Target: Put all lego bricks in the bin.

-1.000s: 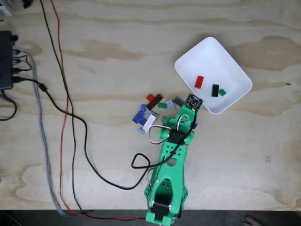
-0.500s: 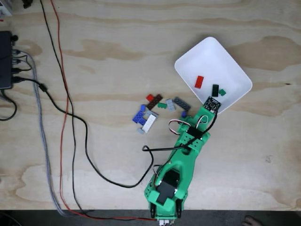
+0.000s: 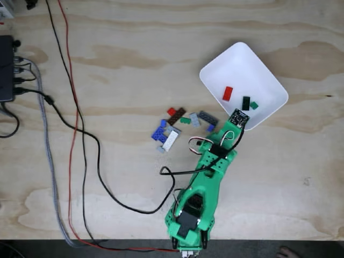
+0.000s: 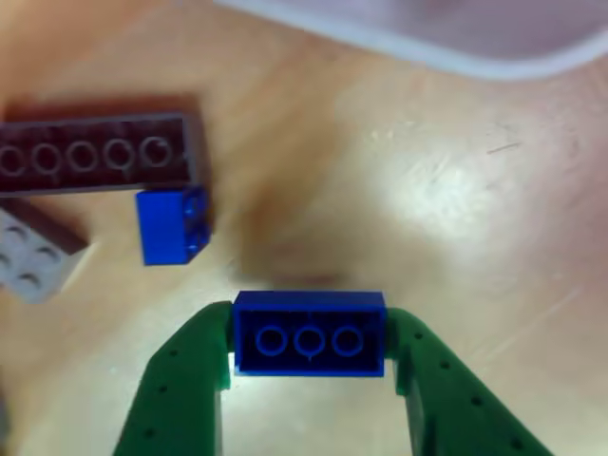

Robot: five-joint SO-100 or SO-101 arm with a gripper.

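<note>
- Jaws of the green gripper hold a blue brick between them, at the bottom middle of the other view. The brick's underside with three round holes faces the camera.
- A small blue brick lies on the wooden surface up and to the left of the held one, just under the right end of a long dark brick.
- A grey brick lies at the left edge of that view.
- A white bin edge runs along the top.
- In the fixed view the white bin sits in the upper right. A red brick, a black brick and a green brick lie inside it.
- The green arm reaches up from the bottom middle, and its tip is at the bin's lower edge.
- A pile of loose bricks lies on the surface in the middle, left of the arm's tip.
- Cables run down the left side.
</note>
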